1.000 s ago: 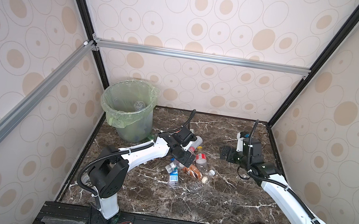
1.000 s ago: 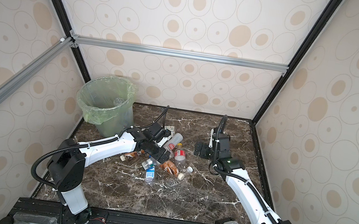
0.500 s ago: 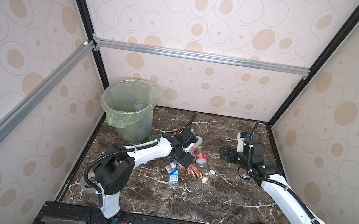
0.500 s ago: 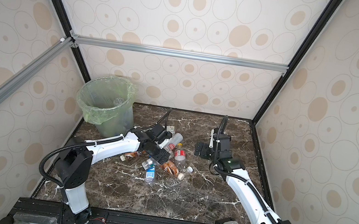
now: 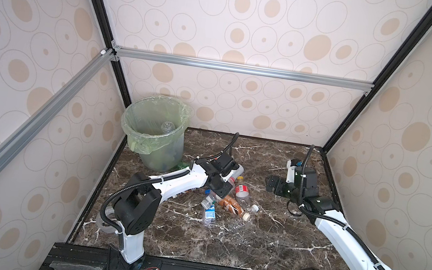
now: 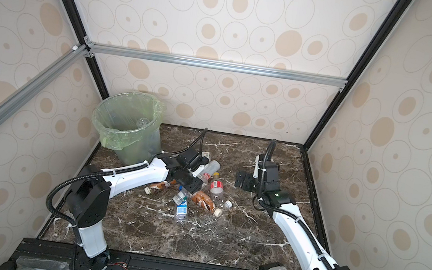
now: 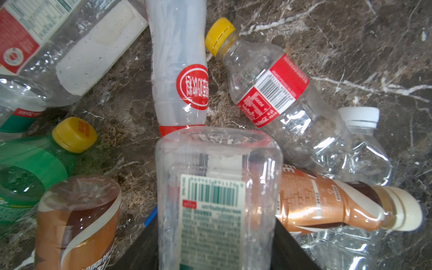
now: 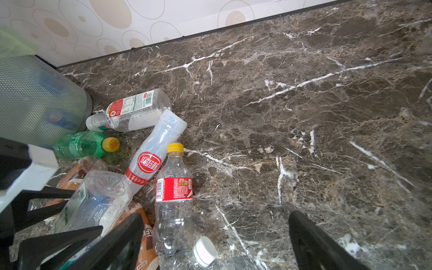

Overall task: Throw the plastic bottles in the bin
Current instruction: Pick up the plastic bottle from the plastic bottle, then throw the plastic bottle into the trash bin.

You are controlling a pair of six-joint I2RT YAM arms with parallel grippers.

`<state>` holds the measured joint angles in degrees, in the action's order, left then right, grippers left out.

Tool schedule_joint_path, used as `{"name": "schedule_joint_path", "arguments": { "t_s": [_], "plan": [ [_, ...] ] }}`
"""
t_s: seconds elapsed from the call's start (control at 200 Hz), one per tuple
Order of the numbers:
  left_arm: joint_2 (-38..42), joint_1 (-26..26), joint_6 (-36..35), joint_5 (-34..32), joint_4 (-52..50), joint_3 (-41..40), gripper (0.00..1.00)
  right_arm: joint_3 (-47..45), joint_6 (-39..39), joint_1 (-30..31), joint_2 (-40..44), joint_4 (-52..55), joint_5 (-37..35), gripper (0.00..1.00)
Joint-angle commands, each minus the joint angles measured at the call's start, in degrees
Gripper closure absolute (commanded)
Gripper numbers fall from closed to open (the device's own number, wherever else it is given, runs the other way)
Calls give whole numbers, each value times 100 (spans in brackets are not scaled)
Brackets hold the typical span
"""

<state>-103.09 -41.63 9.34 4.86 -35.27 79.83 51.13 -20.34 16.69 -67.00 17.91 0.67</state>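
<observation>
Left gripper point(image 7: 215, 224) is down in the pile, clamped on a clear bottle point(image 7: 217, 187) with a green-printed white label. Its jaws sit against both side walls near mid-body; how firm the hold is, I can't tell. Right gripper point(image 8: 216, 215) has its jaws wide apart and empty, hanging over bare surface point(image 5: 266, 236) beside the pile.

Rest of the plastic bottles point(image 5: 228, 201) lie in a cluster mid-surface:
- brown-label bottle point(image 7: 327, 203), tucked against the held one
- white bottle with red oval point(image 7: 180, 70), its red end just at the held bottle's base
- red-label bottle with yellow cap point(image 7: 268, 81)
- green bottle point(image 7: 30, 163)
- second brown one point(image 7: 77, 222)

Bin point(image 5: 137, 141) stands in the far left corner, near the pile, with at least one bottle point(image 5: 167, 127) already inside.

Step in hand, as I judge it, is to secure this grasp and lift. Tips:
- Squeeze only until the walls give a little. Thin empty plastic crushes and can pop out of the grip.
- Lift straight up first, because neighbours touch it and a sideways drag would scatter them.
- Go high enough to clear the bag-lined rim, which looks light and easy to knock over.
- Release over the middle of the bin mouth, not at its edge.
- Keep the right arm parked out of the path.

Most of the job still remains.
</observation>
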Motion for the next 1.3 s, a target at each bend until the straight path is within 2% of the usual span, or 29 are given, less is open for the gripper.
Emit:
{"name": "schedule_joint_path", "arguments": {
  "t_s": [0.0,0.285,0.485,0.815,1.115,1.295],
  "plan": [
    [-62,16,-140,5,-84,291,39,-77,-58,-33,56,-31,56,0],
    [35,91,-135,-92,-18,372,43,-93,-67,-34,60,-58,74,0],
    [179,324,-2,-134,152,614,44,-82,-101,-36,71,-90,182,0],
    [244,770,314,-275,578,1457,45,-153,-392,-18,327,-936,1097,0],
    [383,1032,386,-683,976,2238,44,211,-348,586,304,-1678,1028,0],
    [573,1242,402,-908,1296,2566,44,834,-190,1152,-141,-1881,836,0]
  ]
}}
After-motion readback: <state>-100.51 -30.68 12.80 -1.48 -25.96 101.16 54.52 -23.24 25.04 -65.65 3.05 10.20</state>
